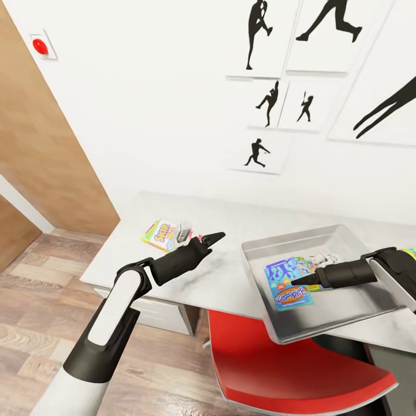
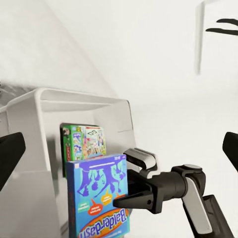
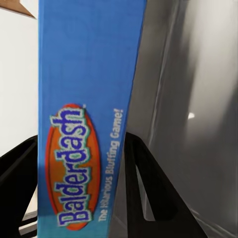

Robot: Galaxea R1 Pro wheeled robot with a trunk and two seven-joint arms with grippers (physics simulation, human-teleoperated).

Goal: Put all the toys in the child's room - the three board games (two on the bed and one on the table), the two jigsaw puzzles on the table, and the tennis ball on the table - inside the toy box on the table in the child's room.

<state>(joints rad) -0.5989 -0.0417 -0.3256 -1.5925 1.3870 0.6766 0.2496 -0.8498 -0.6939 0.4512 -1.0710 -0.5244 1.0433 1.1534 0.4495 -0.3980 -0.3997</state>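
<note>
Grey table [image 1: 231,271] carries toy box [image 1: 346,323]; inside it, blue Balderdash box [image 1: 287,283], long axis running toward the robot, clamped by right gripper [image 1: 300,281]. Left gripper [image 1: 215,237] spread wide over the bare tabletop

Balderdash box [image 1: 287,282] in toy box [image 1: 300,242]

White wall [image 1: 144,115] w/ black sports-silhouette pictures [image 1: 271,104] & a round red button on a small plate [image 1: 41,46] is filling the back. Brown wood door [image 1: 40,150] is standing at left, wood-plank floor [image 1: 40,312] is running below, glossy red chair seat [image 1: 289,370] is sitting under the desk edge.
</note>
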